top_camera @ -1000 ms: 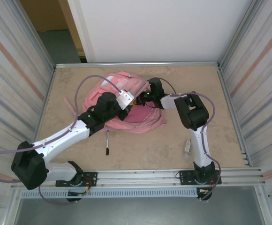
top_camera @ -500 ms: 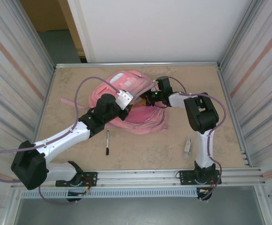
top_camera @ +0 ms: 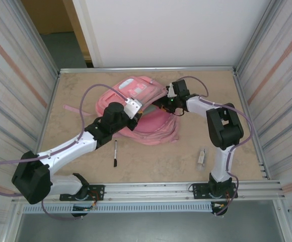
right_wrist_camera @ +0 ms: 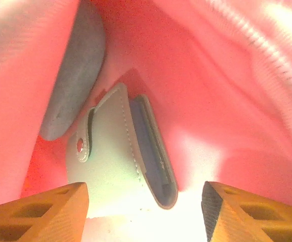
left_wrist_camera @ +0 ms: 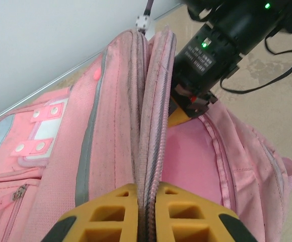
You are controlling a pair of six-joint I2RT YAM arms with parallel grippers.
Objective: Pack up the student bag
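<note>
One item seems packed: inside the student bag (top_camera: 153, 132), far-centre on the table (top_camera: 161, 161), the right gripper (right_wrist_camera: 145, 201) has spread apart, releasing a pale case (right_wrist_camera: 111, 156); the left gripper (left_wrist_camera: 146, 201) stays clamped on the bag's rim.

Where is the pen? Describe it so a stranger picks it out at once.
Start from the pink student bag in the middle of the table. On the bare tabletop on its near side, just beside the left arm, lies the pen. It is thin, dark and straight, unlike the short pale object lying by the right arm.
</note>
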